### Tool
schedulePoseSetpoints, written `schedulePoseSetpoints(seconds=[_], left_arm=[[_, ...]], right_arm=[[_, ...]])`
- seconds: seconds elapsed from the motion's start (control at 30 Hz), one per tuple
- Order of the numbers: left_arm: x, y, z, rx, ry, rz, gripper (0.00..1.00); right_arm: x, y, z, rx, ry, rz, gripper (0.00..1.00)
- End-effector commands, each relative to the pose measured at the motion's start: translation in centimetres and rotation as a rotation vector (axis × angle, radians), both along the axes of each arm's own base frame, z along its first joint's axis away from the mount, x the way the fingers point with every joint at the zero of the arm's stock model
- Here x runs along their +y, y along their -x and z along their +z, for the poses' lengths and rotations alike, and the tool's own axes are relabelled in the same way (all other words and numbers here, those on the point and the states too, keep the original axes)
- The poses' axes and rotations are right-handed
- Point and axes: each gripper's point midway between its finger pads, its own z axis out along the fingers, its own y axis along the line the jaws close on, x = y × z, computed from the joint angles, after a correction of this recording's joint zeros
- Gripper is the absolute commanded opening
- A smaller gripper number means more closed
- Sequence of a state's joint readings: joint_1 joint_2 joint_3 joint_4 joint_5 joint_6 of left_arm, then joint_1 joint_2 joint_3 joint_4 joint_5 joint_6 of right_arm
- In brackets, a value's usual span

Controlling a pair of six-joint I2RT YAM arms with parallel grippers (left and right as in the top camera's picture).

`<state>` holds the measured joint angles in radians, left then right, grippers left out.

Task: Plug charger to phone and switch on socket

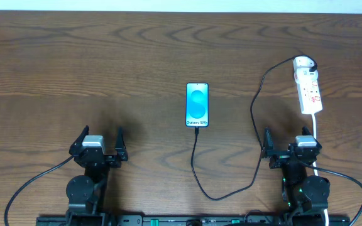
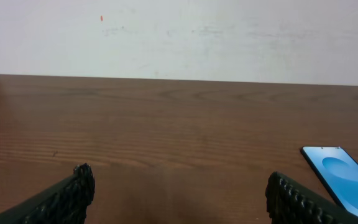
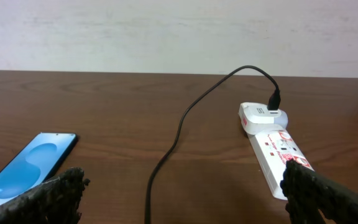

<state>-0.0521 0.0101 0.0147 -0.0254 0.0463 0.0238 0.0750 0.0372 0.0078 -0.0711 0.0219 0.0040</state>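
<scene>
From overhead, the phone [image 1: 197,105] lies flat on the wooden table [image 1: 105,56], screen up and lit light blue. The charger [image 1: 254,125], a thin black cable, meets the phone's near edge, loops towards the robot, then climbs to the phone's right and ends at the far, rounded end of the socket [image 1: 310,91], a white strip well to the phone's right. The left gripper [image 1: 100,139] sits nearer the robot on the phone's left, jaws apart and holding nothing. The right gripper [image 1: 286,139] sits nearer the robot on the phone's right, close to the socket's near end, jaws likewise apart and empty. In the left wrist view, two dark ribbed fingers [image 2: 73,193] stand wide apart over bare wood, with the phone's corner beside the right-hand one. In the right wrist view the fingers [image 3: 48,199] are spread too, the phone by the left one, and right of the phone the cable leads to a black plug [image 3: 275,99] in a white adapter [image 3: 260,116] on the socket.
</scene>
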Motion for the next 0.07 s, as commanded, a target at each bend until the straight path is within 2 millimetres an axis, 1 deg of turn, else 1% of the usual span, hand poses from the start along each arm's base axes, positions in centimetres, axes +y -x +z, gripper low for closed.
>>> schedulePoseSetpoints(seconds=[0.0,0.03], left_arm=[[0.69,0.12,-1.50,0.050,-0.016,0.036,0.89],[0.69,0.12,-1.50,0.050,-0.016,0.036,0.89]], right_arm=[[-0.12,0.02,-0.08,0.000,-0.003,-0.004,0.99],[-0.12,0.02,-0.08,0.000,-0.003,-0.004,0.99]])
